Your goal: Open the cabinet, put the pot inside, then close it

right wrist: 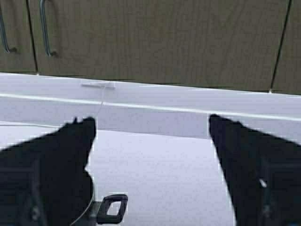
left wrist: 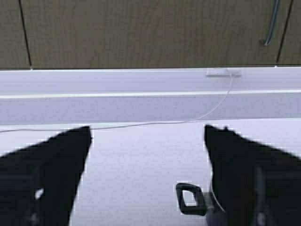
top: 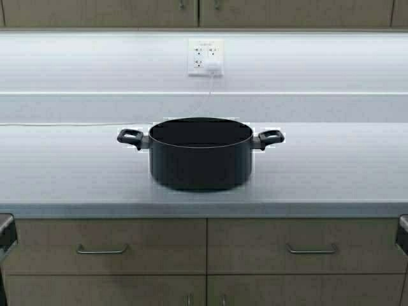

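Now, pot [top: 201,156]: upright mid-counter [top: 331,169], bare surface all round.
Cabinet [top: 191,13]: doors shut above.
Left gripper [left wrist: 146,155]: wide, empty.
Right gripper [right wrist: 151,150]: wide, empty.

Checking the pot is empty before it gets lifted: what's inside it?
From the high view, the pot shows only its dark inner far wall, with nothing rising above the rim. Its floor is hidden by the near wall, so anything lying flat there can't be ruled out.

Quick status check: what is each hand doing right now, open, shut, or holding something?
Left hand: open, holding nothing, in front of the counter, left of the pot.
Right hand: open, holding nothing, on the pot's other side.
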{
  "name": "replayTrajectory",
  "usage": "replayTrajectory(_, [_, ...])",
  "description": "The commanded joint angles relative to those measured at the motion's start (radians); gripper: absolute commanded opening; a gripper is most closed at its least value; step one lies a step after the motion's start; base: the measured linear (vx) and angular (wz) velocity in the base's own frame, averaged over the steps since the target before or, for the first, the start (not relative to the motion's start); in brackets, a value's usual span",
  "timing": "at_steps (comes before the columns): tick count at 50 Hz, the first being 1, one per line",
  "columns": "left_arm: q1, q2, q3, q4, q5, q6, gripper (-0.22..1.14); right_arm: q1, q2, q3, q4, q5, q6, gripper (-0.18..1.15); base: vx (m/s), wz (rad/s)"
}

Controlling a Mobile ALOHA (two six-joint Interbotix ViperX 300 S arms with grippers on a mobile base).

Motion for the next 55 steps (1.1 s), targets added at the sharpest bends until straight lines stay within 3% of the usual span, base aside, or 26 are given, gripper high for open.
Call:
replayTrajectory(1, [-0.029, 0.009, -0.035, 0.003, 0.0, 0.002, 1.01, 0.005, 0.003, -0.015, -0.002, -0.003, 0.003, 1.02, 0.16, 0.04])
replayTrajectory(9, [-0.097, 0.054, -0.086, 0.003, -0.002, 0.0, 1.01, 0.037, 0.012, -0.058, 0.011, -0.003, 0.011, 1.02, 0.13, 0.06])
replayTrajectory(18, [-0.252, 0.146, -0.207, 0.003, 0.0, 0.038, 1.01, 0.202, 0.081, -0.184, 0.074, 0.026, 0.006, 1.02, 0.09, 0.03])
replayTrajectory(27, [-0.385, 0.314, -0.356, -0.028, -0.002, 0.163, 1.01, 0.336, 0.282, -0.36, 0.078, 0.037, -0.038, 1.02, 0.05, 0.03])
replayTrajectory(38, [-0.423, 0.641, -0.517, -0.193, -0.094, 0.255, 1.01, 0.373, 0.597, -0.603, 0.12, -0.018, -0.086, 1.02, 0.01, 0.01])
replayTrajectory(46, [-0.46, 0.854, -0.626, -0.397, -0.267, 0.331, 1.01, 0.374, 0.782, -0.755, 0.288, -0.032, -0.192, 1.02, 0.0, 0.0])
replayTrajectory(55, [-0.528, 1.037, -0.796, -0.572, -0.387, 0.46, 1.01, 0.403, 0.928, -0.893, 0.503, -0.061, -0.437, 1.02, 0.0, 0.0])
